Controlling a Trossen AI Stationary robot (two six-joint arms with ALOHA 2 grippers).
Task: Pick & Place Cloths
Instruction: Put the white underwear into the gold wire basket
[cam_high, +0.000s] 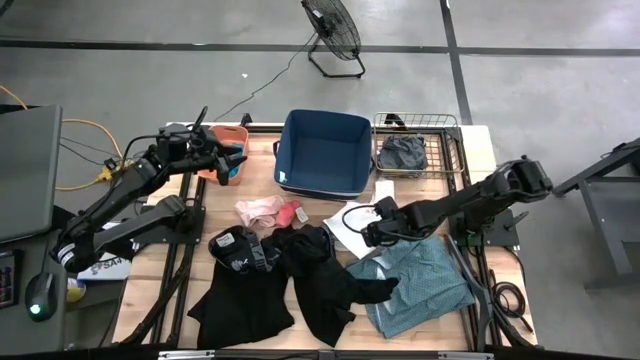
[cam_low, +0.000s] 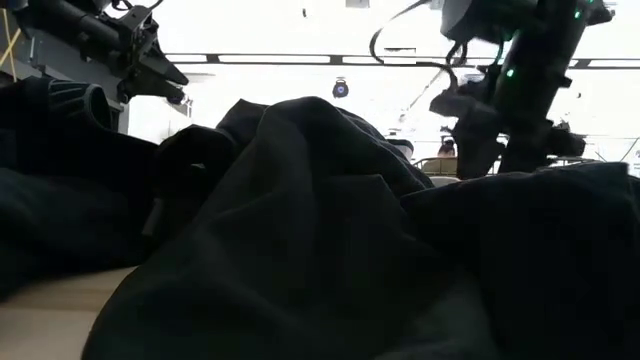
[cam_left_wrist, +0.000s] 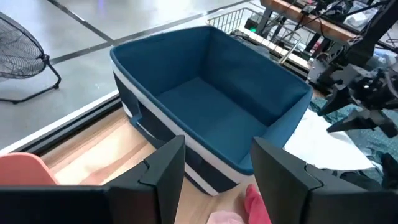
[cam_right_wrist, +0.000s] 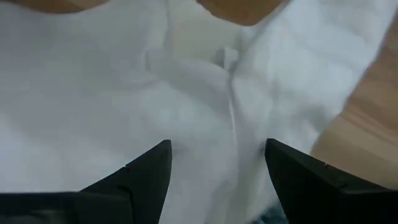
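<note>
A white cloth (cam_high: 352, 222) lies on the wooden surface (cam_high: 150, 285) in front of the blue bin (cam_high: 324, 152), between a heap of black clothes (cam_high: 285, 280) and a teal-grey shirt (cam_high: 420, 283). The right pincer (cam_high: 371, 231) hangs close over the white cloth, fingers spread wide with nothing between them. A small pink piece (cam_high: 260, 209) sits beside the bin. The left pincer (cam_high: 232, 163) hovers by the orange bin (cam_high: 228, 135), open and empty.

Workshop: concrete floor (cam_high: 150, 70), floor fan (cam_high: 333, 35), cables.
</note>
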